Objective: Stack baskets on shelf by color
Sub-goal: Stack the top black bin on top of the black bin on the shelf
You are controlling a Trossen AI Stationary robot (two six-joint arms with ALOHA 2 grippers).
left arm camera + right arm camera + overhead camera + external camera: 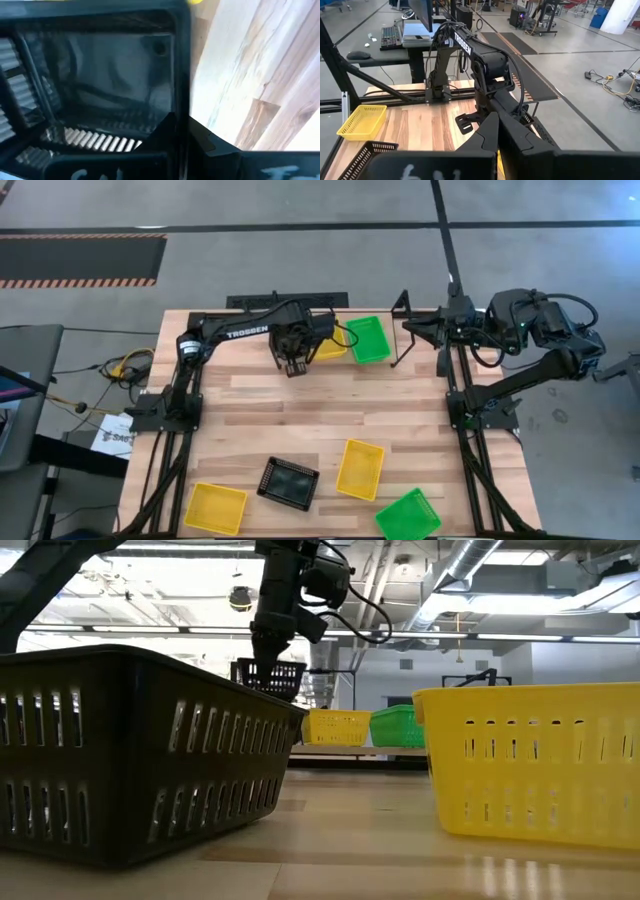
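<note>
The left gripper [292,367] is clamped on a black basket's [268,676] rim, the basket hanging below its fingers. The right gripper [412,328] waits near the shelf [400,330], its fingers nearly closed on nothing.

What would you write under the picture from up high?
Left gripper holds a black basket by the shelf; four baskets wait up front.

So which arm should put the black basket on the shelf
Left. The left gripper is shut on the black basket, lifted above the table near the shelf. The right gripper waits by the shelf's right end, carrying nothing.
</note>
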